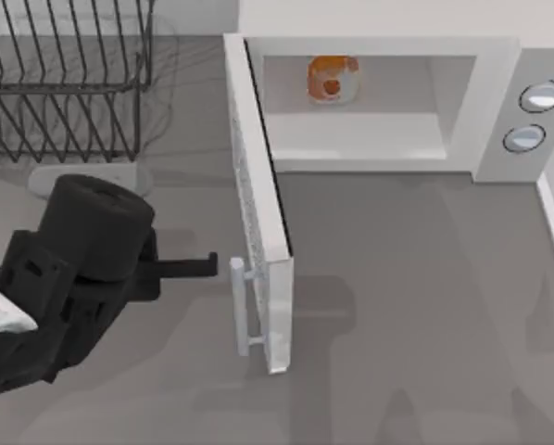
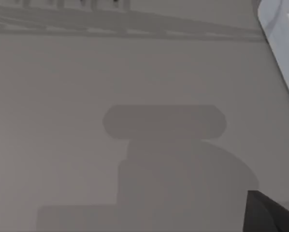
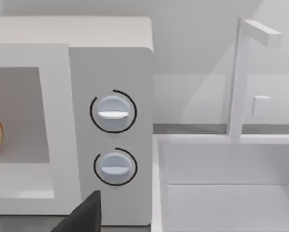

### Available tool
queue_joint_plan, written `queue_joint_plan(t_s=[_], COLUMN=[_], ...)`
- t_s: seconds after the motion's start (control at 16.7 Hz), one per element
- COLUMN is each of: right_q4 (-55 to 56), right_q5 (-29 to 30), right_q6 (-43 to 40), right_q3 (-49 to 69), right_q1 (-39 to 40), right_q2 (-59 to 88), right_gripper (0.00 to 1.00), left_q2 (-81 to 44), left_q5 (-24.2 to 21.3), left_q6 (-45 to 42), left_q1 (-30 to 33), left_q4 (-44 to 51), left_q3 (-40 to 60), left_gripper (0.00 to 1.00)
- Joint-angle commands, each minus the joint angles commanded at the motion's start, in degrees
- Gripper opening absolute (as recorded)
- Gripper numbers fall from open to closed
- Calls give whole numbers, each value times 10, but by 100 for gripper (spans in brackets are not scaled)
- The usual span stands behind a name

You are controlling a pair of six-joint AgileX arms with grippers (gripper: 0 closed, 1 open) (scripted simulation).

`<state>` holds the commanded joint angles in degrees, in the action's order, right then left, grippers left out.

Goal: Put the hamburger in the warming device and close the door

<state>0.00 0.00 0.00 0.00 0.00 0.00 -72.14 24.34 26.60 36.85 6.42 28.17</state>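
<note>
One hamburger (image 1: 333, 78) is counted, set inside the cavity toward its back wall. One warming device (image 1: 499, 111) is counted at the table's far edge, fitted with one door (image 1: 258, 232), on which one bar handle (image 1: 243, 311) is mounted. Two round knobs are counted on the front panel, an upper one (image 3: 112, 111) and a lower one (image 3: 115, 166). One black wire dish rack (image 1: 64, 83) is counted at the table's far left corner. One sink basin (image 3: 231, 183) with one faucet (image 3: 241, 77) is counted beside the warming device.

You will find no readable text, label, brand or number anywhere; the microwave (image 1: 499, 111) knobs (image 3: 113, 112) are each ringed by a plain black arc.
</note>
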Motion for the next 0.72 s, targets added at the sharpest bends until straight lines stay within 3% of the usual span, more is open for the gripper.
queue_joint_plan(t_s=[0.42,0.72], right_q4=[0,0], right_q5=[0,0], right_q6=[0,0], right_q3=[0,0], right_q1=[0,0], right_q2=[0,0], right_gripper=[100,100], left_q2=[-3,-107], left_q5=[9,60], left_q6=[8,86], left_q1=[14,105], left_q4=[-2,21], left_q3=[15,100], left_gripper=[0,0])
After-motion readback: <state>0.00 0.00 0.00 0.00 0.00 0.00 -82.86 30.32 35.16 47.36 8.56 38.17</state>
